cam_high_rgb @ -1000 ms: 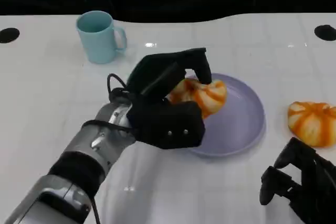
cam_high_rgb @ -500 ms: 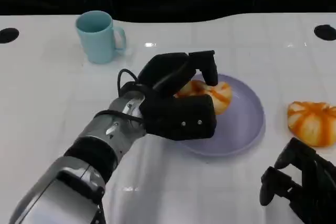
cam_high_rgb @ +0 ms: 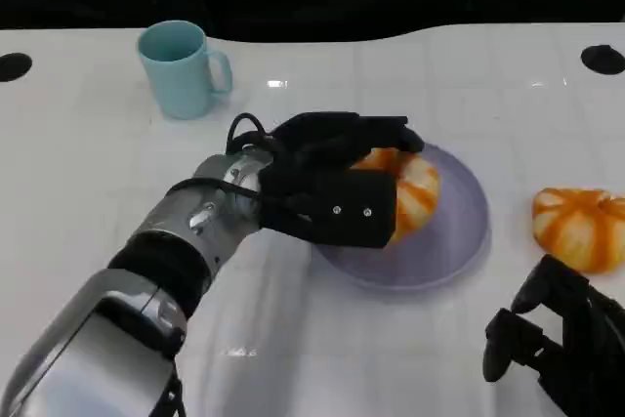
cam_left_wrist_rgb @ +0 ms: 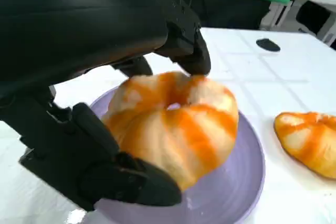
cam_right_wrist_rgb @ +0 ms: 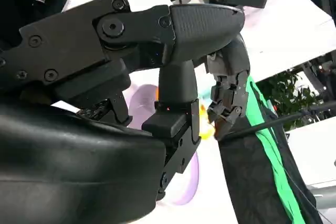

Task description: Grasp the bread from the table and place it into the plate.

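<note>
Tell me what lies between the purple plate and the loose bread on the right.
Bare white table, by the head view: nothing lies between the plate and the loose bread.

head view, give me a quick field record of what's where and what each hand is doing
left hand: letting go of the bread over the plate
bread contact with plate: cannot tell
second bread: on the table, beside the plate, near the robot's right hand
right hand: low at the table's near edge, fingers curled, holding nothing
mug: light blue, upright, far side of the table
task state: bread at the plate, being let go
</note>
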Motion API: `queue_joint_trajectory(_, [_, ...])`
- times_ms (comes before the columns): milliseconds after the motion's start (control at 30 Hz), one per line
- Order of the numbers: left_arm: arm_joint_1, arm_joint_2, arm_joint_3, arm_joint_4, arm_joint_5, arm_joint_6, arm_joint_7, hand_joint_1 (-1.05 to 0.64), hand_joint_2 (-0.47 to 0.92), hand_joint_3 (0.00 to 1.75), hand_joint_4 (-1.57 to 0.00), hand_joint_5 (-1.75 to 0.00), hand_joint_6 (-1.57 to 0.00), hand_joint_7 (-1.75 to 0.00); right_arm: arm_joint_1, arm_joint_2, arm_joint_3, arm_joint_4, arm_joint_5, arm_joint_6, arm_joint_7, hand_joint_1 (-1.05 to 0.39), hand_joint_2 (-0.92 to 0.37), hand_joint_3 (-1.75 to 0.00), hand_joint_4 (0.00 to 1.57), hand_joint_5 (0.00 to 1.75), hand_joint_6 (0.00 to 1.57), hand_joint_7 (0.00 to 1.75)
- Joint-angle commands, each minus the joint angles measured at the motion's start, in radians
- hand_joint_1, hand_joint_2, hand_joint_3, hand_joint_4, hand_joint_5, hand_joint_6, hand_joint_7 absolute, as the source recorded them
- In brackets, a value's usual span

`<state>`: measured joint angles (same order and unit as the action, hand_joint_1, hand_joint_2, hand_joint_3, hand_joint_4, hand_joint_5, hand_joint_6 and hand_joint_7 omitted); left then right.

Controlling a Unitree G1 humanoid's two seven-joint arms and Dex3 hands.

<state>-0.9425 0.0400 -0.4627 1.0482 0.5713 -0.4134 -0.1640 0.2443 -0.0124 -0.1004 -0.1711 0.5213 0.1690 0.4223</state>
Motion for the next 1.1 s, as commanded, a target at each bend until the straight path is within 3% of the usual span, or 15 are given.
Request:
queue_joint_trajectory(33, [-0.009, 0.030, 0.010, -0.051, -0.026, 0.004, -0.055, -0.93, 0.92, 0.42, 0.00, -0.25, -0.11, -0.09, 0.005, -0.013, -0.009, -0.009, 0.007, 0.007, -0.001, -0.59, -0.92, -0.36, 0.73, 1.75, 0.59, 1.57])
queue_joint_trajectory(333, [0.015, 0.061, 0.019, -0.120, -0.052, 0.012, -0.097, -0.97, 0.92, 0.43, 0.00, -0.23, -0.11, -0.08, 0.003, -0.012, -0.005, -0.013, 0.004, 0.009, -0.004, -0.59, -0.92, -0.37, 0.74, 1.75, 0.60, 1.58])
queue_joint_trajectory(1100, [0.024, 0.065, 0.017, -0.143, -0.057, 0.026, -0.104, -0.96, 0.92, 0.42, 0.00, -0.23, -0.11, -0.06, 0.004, -0.012, -0.006, -0.014, 0.003, 0.011, -0.004, -0.58, -0.92, -0.37, 0.74, 1.75, 0.59, 1.59])
